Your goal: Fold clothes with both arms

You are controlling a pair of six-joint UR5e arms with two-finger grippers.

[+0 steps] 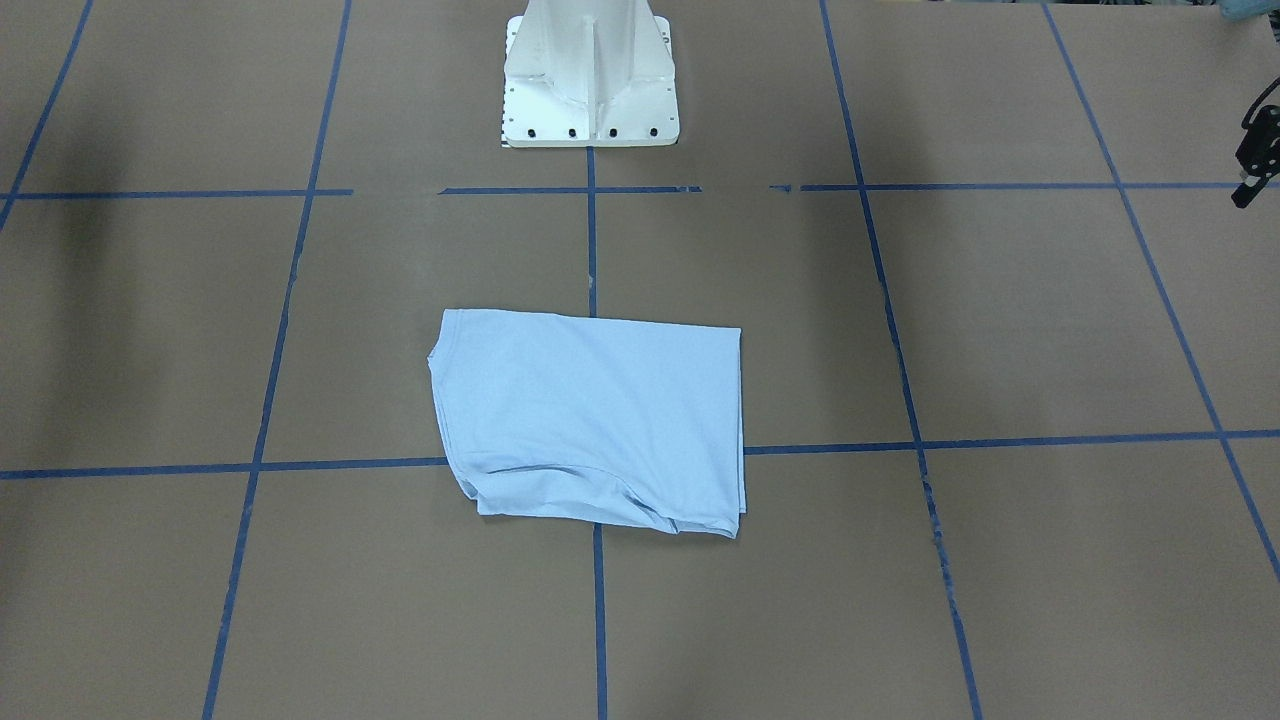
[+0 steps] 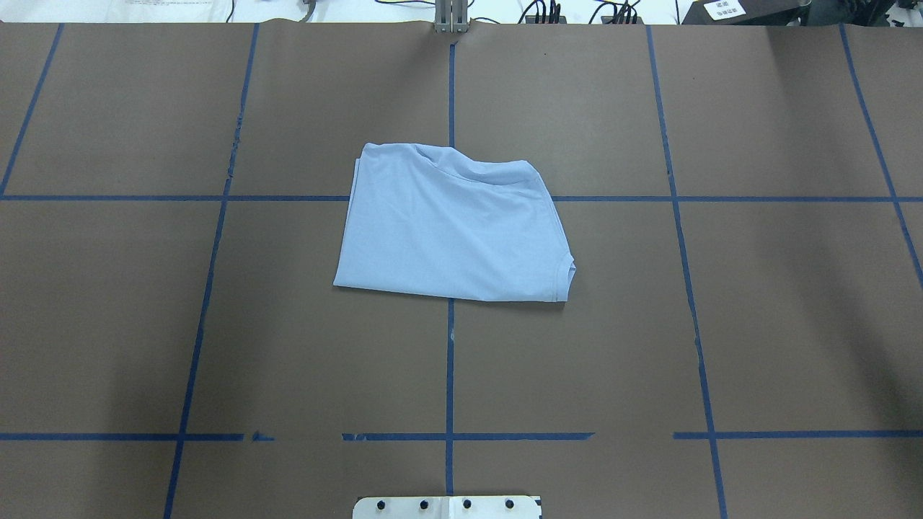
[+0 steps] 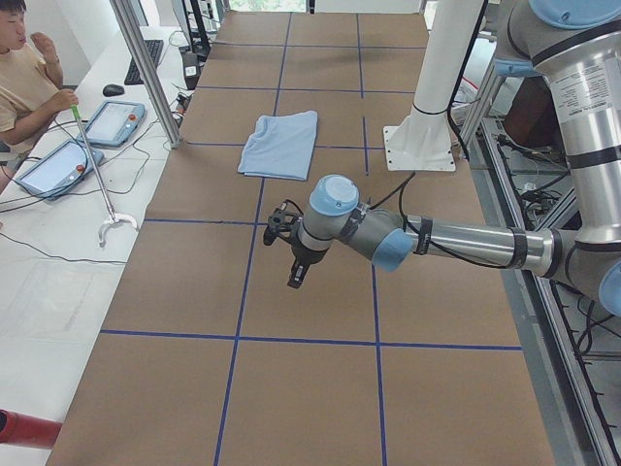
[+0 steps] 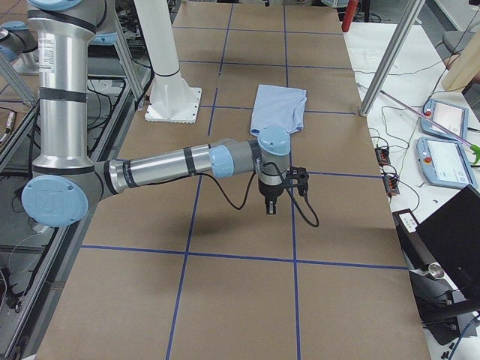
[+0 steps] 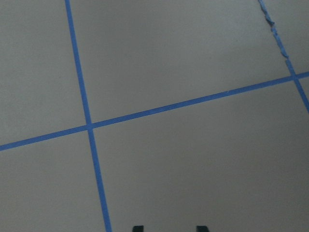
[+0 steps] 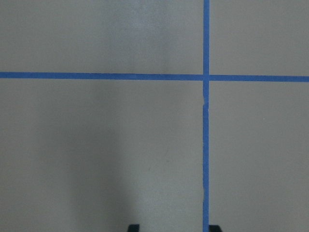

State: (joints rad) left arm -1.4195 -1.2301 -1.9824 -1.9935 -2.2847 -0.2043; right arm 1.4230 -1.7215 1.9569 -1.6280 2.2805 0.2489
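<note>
While the folded T-shirt [image 1: 590, 420] is lying at frame centre, the left gripper [image 5: 170, 228] and right gripper [image 6: 174, 228] are hovering over bare table, both spread wide.

A brown paper-covered table [image 2: 324, 346] carries a grid of blue tape lines [image 2: 449, 360]. On the white side bench [image 3: 49, 282] beside it lie two grey-framed touchscreen pendants [image 3: 114, 122], and a seated person in a beige shirt [image 3: 19, 83] holds a thin claw-ended rod [image 3: 97, 170].
</note>
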